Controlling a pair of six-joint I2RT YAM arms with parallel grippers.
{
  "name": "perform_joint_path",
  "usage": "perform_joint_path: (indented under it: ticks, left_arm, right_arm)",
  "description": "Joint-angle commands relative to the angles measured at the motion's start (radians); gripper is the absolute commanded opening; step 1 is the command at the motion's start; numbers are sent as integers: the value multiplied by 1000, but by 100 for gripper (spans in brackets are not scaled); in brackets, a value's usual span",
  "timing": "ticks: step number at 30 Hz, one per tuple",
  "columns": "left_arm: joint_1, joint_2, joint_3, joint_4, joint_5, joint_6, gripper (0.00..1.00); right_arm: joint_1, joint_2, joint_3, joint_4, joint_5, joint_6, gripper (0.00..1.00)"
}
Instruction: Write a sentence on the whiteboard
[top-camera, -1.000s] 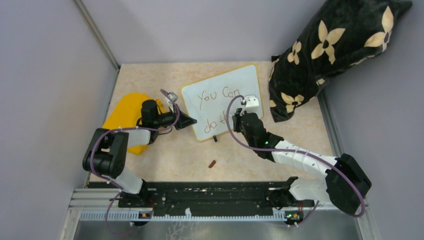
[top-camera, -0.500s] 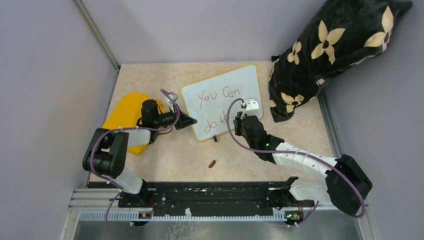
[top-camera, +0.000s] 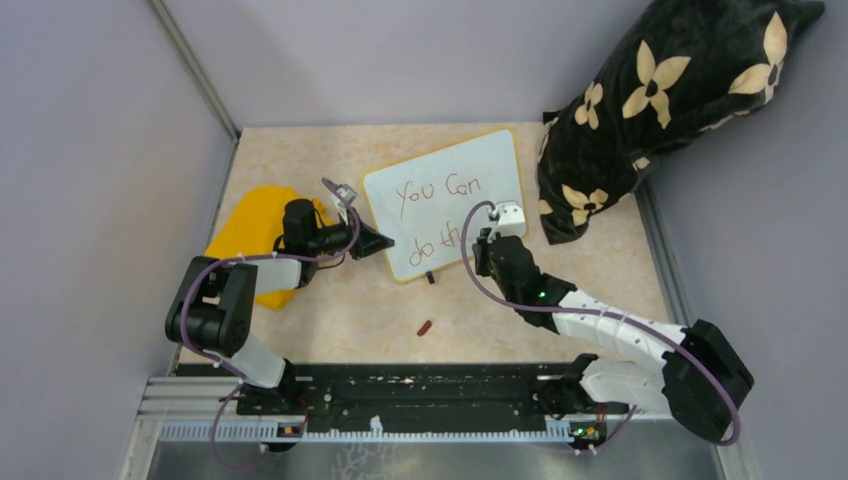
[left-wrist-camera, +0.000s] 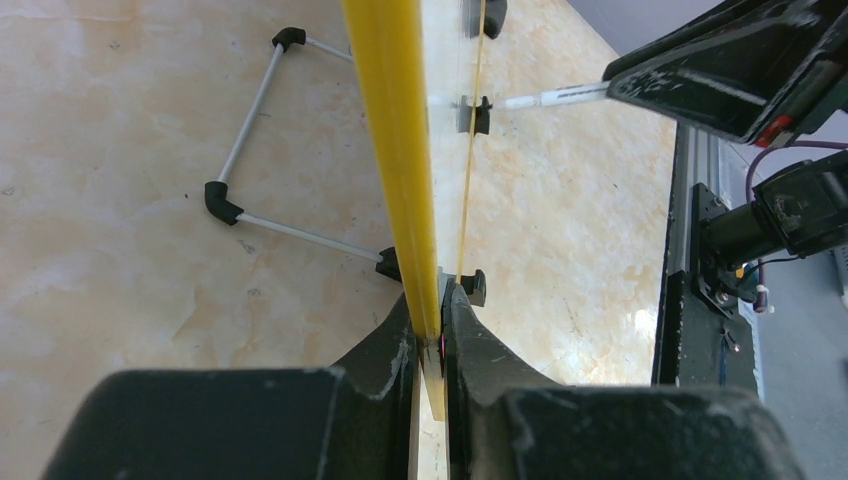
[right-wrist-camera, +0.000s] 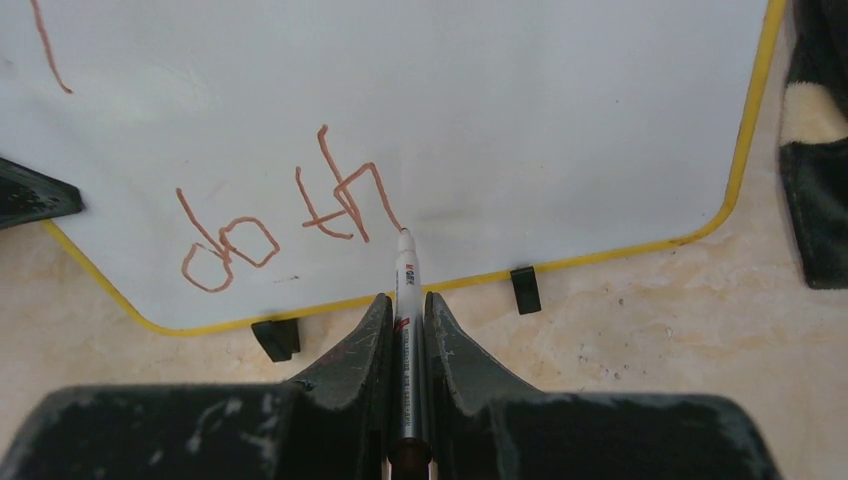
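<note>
The whiteboard (top-camera: 470, 165) stands tilted up on the table, white with a thin yellow rim. On it the sentence (top-camera: 437, 192) reads "You Can", with "do th" (right-wrist-camera: 280, 225) below it in reddish-brown strokes. My left gripper (top-camera: 381, 242) is shut on the board's left edge, pinching the yellow rim (left-wrist-camera: 395, 150) between its fingertips (left-wrist-camera: 465, 340). My right gripper (right-wrist-camera: 405, 300) is shut on a white marker (right-wrist-camera: 406, 275). The marker's tip touches the board just right of the "h". Two black feet (right-wrist-camera: 524, 290) sit along the board's lower edge.
A yellow cloth (top-camera: 250, 225) lies under my left arm. A black pillow with cream flowers (top-camera: 670, 100) leans in the far right corner. A small reddish-brown cap (top-camera: 425, 327) lies on the table near the front. A wire stand (left-wrist-camera: 250, 130) props the board from behind.
My right gripper has moved a little down the board with the marker, and more of "th" now shows. The left gripper and the board stay still.
</note>
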Motion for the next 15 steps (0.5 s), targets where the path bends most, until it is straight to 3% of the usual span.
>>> perform_joint_path:
  ticks: [1,15]
  left_arm:
    - [-25,22,-16,-110,-62,101,0]
    - [-28,25,-16,-114,-65,103,0]
  right_arm:
    - [-9,-122,-1,59,15,12,0]
    - [-39,-105,60,114,-4,36,0]
